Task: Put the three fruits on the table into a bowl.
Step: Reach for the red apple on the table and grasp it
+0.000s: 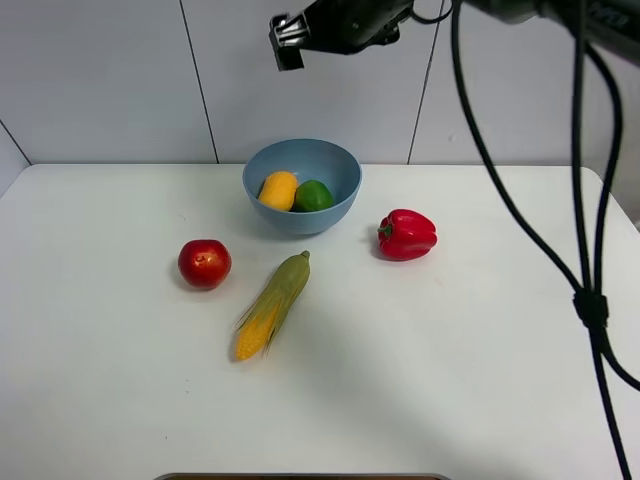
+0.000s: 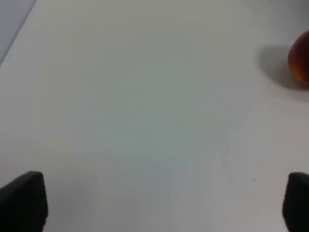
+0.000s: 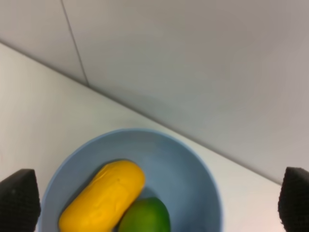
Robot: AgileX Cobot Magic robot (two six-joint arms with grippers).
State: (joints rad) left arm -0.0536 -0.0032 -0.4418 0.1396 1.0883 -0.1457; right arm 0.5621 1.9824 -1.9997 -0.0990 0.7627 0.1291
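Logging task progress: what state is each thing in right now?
Bowl: upright, holding two fruits.
Orange-yellow fruit: in bowl.
Green fruit: in bowl.
Apple: on table.
Bell pepper: on table.
Corn cob: lying on table.
Left end effector: open, empty.
Right end effector: open, empty.

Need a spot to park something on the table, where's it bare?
Widest free patch: front right of the table, nearer than the red pepper, right of the corn cob. The left edge beyond the apple is bare too. It is crowded in front of the bowl, between apple, corn cob and red pepper.
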